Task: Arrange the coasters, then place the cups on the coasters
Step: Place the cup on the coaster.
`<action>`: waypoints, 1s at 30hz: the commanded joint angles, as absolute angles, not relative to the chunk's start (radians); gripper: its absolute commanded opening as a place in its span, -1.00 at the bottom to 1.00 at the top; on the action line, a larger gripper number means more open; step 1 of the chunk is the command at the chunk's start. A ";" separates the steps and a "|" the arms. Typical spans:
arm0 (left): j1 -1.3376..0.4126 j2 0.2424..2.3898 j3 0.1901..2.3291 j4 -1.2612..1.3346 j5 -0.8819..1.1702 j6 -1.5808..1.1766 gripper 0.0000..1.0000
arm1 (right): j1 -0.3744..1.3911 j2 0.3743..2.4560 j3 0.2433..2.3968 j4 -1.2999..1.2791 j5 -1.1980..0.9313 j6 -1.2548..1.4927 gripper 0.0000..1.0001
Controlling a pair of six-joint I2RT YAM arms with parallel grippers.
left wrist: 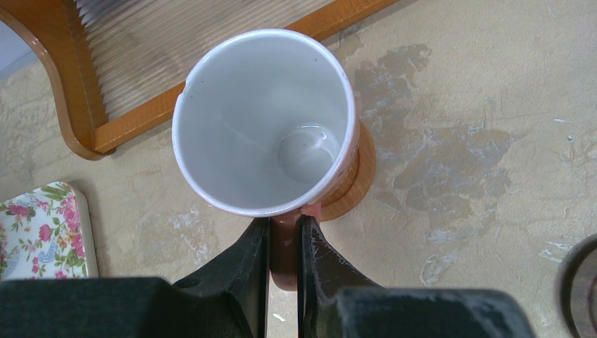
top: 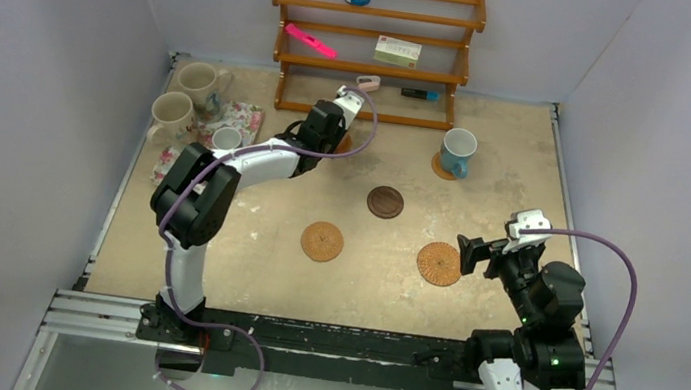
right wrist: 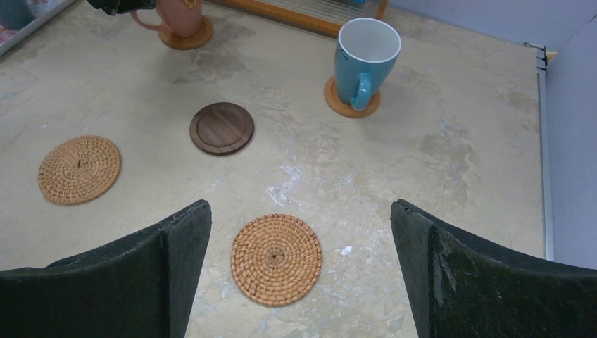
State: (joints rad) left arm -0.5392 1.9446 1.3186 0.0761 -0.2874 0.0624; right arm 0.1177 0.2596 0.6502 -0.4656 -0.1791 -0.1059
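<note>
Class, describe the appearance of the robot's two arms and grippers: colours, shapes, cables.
Both the left arm and right arm have white links and bulky black joint housings, each trailing a looping purple cable. The left gripper and right gripper have flat, matte black fingers.

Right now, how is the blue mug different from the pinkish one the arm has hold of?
The blue mug is blue outside; the pinkish mug is pinkish-brown. The blue mug stands free, while the left gripper is shut on the pinkish mug's handle. Both are upright and white inside, each on its own tan coaster.
</note>
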 commanded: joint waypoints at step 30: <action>-0.542 1.876 1.356 0.072 -0.239 0.015 -1.00 | 0.124 0.252 0.652 -0.445 -0.203 -0.115 0.98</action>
